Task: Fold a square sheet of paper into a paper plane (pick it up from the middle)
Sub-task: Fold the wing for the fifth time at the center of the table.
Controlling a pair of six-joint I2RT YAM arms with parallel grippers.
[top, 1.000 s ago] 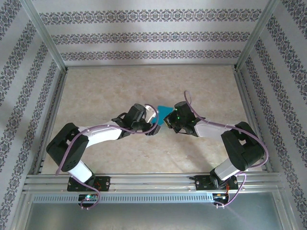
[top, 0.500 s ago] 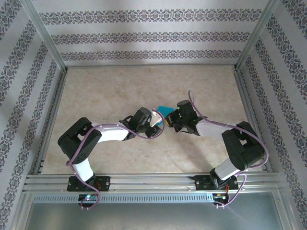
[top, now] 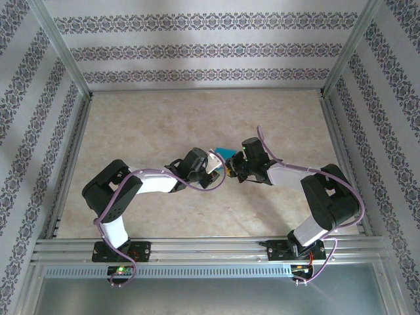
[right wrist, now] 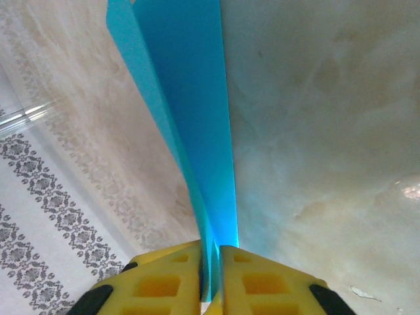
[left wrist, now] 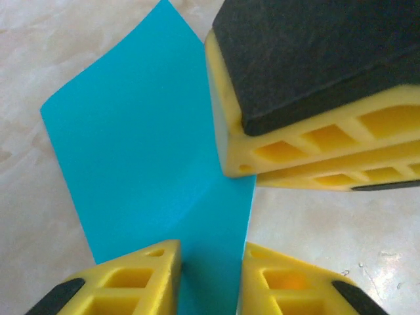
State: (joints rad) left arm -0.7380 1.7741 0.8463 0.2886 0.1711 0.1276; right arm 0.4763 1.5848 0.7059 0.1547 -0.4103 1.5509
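Top external view gives us the wide layout: both arms reach inward and meet over the middle of the beige table, the left gripper and the right gripper nearly tip to tip. The sheet of paper shows there as a small teal wedge just beyond them.

The left wrist view brings us close. The sheet of paper is plain teal, bent along a soft crease, with one panel lying toward the table and one corner pointing away. The left gripper has its yellow fingers set narrowly apart with a strip of the paper running between them; we cannot tell whether they are pressing on it. The right gripper enters from the upper right, its two fingers stacked close together at the paper's edge.

The right wrist view shows us what the others do not. The paper is doubled into two thin layers seen edge-on, standing up off the table and pinched between the almost closed fingers of the right gripper.
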